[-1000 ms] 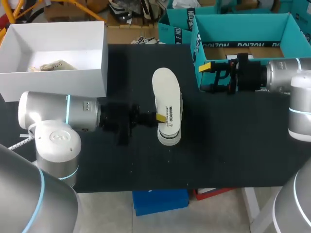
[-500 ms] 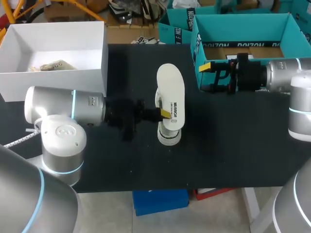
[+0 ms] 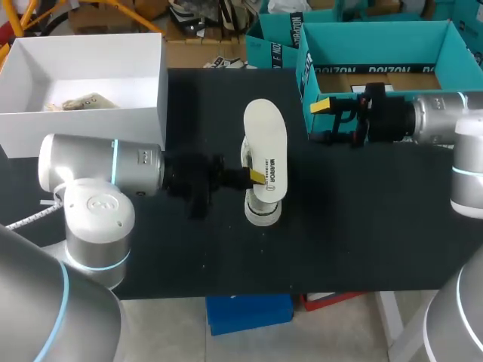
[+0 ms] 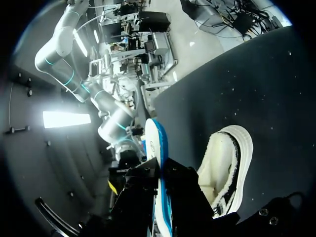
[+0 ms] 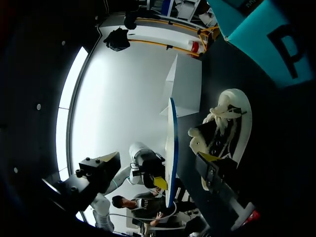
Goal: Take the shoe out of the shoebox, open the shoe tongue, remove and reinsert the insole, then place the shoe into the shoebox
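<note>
Shoe is seen at the centre of the black table, largely hidden from above by its own insole. At the shoe's 10 o'clock, a white box is set on the far left corner. At 9 o'clock, the left gripper is clamped on the white insole, which is held clear above the shoe. At 2 o'clock, the right gripper is held with fingers spread and nothing between them, just beside the near wall of the teal shoebox.
</note>
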Available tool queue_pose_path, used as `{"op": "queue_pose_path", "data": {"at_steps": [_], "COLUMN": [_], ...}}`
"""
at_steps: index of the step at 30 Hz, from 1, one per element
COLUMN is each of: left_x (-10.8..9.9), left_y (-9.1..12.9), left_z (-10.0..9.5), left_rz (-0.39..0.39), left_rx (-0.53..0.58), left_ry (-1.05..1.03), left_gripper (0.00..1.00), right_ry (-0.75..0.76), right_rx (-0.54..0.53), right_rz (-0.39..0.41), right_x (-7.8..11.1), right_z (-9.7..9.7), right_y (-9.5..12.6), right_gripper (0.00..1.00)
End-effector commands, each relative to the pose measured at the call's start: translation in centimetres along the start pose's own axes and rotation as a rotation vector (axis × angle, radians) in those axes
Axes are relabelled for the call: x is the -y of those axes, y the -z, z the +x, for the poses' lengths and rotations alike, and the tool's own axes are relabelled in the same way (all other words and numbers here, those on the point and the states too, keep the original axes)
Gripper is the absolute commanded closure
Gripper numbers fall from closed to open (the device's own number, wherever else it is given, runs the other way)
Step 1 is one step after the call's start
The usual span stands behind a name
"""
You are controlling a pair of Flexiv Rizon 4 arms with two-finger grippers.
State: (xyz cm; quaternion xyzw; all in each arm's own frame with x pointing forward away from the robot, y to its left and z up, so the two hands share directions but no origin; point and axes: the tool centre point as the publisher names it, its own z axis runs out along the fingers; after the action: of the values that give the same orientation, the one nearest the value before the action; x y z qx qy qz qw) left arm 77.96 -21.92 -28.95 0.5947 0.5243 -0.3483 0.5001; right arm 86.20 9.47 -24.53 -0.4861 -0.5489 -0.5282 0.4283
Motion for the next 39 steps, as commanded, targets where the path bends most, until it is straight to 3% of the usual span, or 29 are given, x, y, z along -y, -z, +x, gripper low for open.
{"op": "queue_pose_path", "data": {"at_steps": [1,9,34,36,37,39], "left_x": [0.1,0.1,0.1,0.1,0.1,0.1], "left_y": [0.0,0.0,0.0,0.0,0.0,0.0], "left_z": [0.0,0.0,0.0,0.0,0.0,0.0], "left_rz": [-0.005,-0.005,-0.005,-0.005,-0.005,-0.005], "left_rx": [-0.002,-0.002,-0.002,-0.002,-0.002,-0.002], "left_ry": [-0.002,-0.002,-0.002,-0.002,-0.002,-0.002], "left_gripper": [1.0,1.0,1.0,1.0,1.0,1.0], "right_ry": [-0.006,-0.012,-0.008,-0.009,-0.01,-0.013], "right_rx": [-0.015,-0.025,-0.039,-0.039,-0.039,-0.035], "right_rz": [0.036,0.062,0.113,0.115,0.117,0.12], "right_x": [-0.5,0.0,1.6,1.7,1.7,1.7], "right_z": [-1.2,-2.0,-1.7,-1.7,-1.7,-1.8], "right_y": [-1.2,-3.3,-8.2,-8.4,-8.4,-8.5], "right_gripper": [0.0,0.0,0.0,0.12,0.41,0.75]}}
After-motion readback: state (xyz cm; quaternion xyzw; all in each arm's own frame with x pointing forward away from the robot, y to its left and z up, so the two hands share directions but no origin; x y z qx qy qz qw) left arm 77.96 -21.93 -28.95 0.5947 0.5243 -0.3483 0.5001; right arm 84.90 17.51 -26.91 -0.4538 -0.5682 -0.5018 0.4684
